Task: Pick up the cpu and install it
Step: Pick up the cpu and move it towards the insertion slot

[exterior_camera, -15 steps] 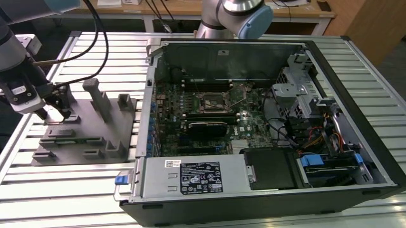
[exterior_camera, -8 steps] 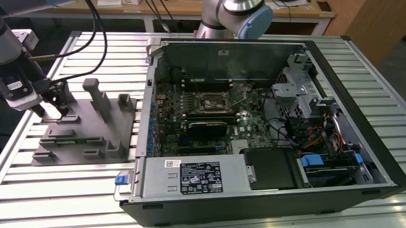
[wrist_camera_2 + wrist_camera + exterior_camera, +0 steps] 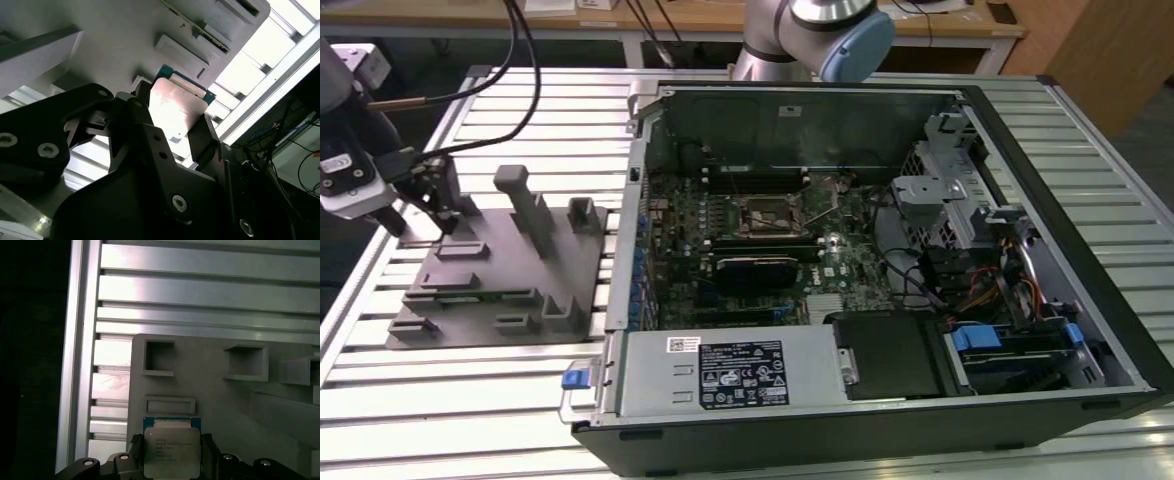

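In the exterior view, the claw [image 3: 434, 225] hangs over the grey tray [image 3: 491, 272] on the table [image 3: 467, 400], at the exterior view's left, well apart from the open case [image 3: 827, 120]. In the second wrist view, its fingers [image 3: 205, 135] clamp the cpu [image 3: 177, 107] by two opposite edges. In the first wrist view, the gripped cpu is above the tray's edge.

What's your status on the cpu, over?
Pincer shut on cpu. Held at grey tray, apart from open computer case. Upright tray posts nearby.
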Controlling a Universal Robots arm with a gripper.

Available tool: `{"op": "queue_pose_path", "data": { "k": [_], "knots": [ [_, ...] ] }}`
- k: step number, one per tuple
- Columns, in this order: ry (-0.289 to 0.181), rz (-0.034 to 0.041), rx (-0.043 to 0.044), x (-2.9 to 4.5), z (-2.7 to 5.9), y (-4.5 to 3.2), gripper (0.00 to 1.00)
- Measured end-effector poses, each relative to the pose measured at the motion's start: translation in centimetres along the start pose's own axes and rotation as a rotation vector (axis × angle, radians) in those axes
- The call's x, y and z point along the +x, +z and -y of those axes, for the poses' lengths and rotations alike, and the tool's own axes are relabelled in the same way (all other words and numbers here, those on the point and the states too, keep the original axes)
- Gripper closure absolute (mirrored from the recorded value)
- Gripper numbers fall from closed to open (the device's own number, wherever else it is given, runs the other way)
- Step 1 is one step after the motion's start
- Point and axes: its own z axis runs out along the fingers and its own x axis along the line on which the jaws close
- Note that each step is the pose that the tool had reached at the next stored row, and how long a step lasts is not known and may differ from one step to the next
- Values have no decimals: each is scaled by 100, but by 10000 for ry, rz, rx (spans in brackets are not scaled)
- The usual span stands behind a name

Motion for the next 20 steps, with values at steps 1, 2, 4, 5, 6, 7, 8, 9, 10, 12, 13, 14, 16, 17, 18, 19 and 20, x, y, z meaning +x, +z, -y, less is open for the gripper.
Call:
{"op": "queue_pose_path", "data": {
  "k": [1, 2, 4, 5, 6, 7, 8, 9, 10, 12, 13, 14, 16, 17, 18, 19, 20],
  "knots": [
    [0, 0, 0, 0, -1, -26, 46],
    [0, 0, 0, -1, -2, -51, 46],
    [0, 2, 0, -2, -4, -101, 46],
    [0, 4, -1, -2, -5, -128, 46],
    [0, 5, 0, -2, -6, -154, 46],
    [0, 6, 1, -3, -7, -180, 46],
    [0, 8, 0, -3, -8, -202, 46],
    [-1, 9, 1, -4, -9, -226, 46],
    [-1, 10, 0, -4, -10, -250, 46],
    [-1, 14, 1, -5, -12, -307, 46],
    [-1, 18, 1, -6, -14, -343, 46],
    [-1, 21, 0, -6, -15, -376, 46],
    [-1, 24, 1, -7, -18, -441, 46],
    [-1, 27, 1, -8, -19, -472, 46],
    [-1, 31, 1, -8, -20, -503, 46],
    [-1, 36, 1, -9, -21, -533, 46],
    [-2, 40, 2, -9, -23, -566, 46]
  ]
}}
